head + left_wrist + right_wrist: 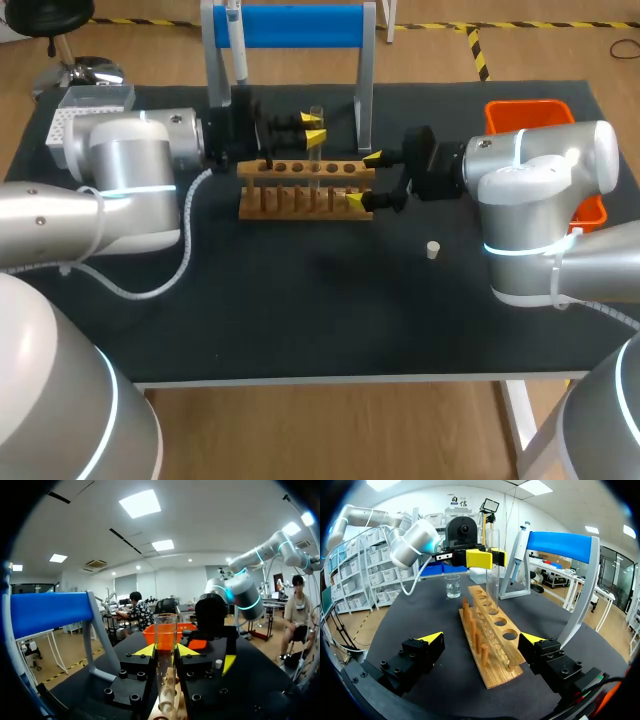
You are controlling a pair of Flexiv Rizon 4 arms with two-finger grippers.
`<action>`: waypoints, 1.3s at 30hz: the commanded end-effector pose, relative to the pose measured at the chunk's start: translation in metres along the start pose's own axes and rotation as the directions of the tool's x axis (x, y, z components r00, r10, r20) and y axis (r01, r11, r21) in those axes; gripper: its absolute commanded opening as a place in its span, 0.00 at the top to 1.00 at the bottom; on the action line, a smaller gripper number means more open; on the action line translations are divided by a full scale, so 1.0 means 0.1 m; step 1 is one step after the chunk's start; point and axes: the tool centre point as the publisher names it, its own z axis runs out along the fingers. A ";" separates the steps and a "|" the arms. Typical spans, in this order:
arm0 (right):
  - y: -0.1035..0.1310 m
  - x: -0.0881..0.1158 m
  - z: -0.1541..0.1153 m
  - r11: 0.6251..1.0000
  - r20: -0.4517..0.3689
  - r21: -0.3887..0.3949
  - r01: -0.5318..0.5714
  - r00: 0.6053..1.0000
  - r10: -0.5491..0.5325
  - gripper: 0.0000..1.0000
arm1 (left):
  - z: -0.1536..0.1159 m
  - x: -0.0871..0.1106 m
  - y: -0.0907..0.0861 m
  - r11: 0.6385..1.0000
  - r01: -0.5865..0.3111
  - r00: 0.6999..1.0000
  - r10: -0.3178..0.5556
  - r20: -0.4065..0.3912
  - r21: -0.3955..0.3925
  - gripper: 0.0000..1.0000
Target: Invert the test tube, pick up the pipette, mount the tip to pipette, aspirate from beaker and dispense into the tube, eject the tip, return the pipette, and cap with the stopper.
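A clear test tube [315,135] stands upright with its open mouth up and its lower end in a hole of the wooden rack [290,187]. My left gripper [313,127] is shut on the tube's upper part. In the left wrist view the tube [165,655] sits between the two yellow tips of that gripper [165,651]. My right gripper [364,179] stands open, its fingers either side of the rack's right end, the rack [490,645] between them in the right wrist view [481,645]. The pipette [235,40] hangs on the blue stand. A small white stopper [433,250] lies on the mat.
The blue-topped stand [290,25] rises behind the rack. A white tip box [85,110] sits at the back left and an orange bin [530,115] at the back right. A glass beaker [453,586] stands beyond the rack, behind my left gripper [480,557].
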 end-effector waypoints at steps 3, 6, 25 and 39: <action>0.00 0.00 -0.01 1.000 -0.001 0.001 0.000 1.000 0.000 0.00 | 0.01 -0.01 0.05 1.000 -0.006 1.000 0.006 0.003 0.015 1.00; 0.00 0.00 -0.01 1.000 -0.001 0.001 0.000 1.000 0.000 0.00 | 0.01 -0.01 0.06 1.000 -0.005 1.000 0.005 0.003 0.019 1.00; 0.00 0.00 -0.01 1.000 -0.001 0.001 0.000 1.000 0.000 0.00 | 0.01 0.03 0.14 1.000 0.007 1.000 -0.006 -0.014 0.025 0.00; 0.00 0.00 -0.01 1.000 -0.001 0.001 0.000 1.000 0.000 0.00 | -0.55 0.17 -0.13 0.997 0.005 0.998 -0.001 0.056 -0.072 0.00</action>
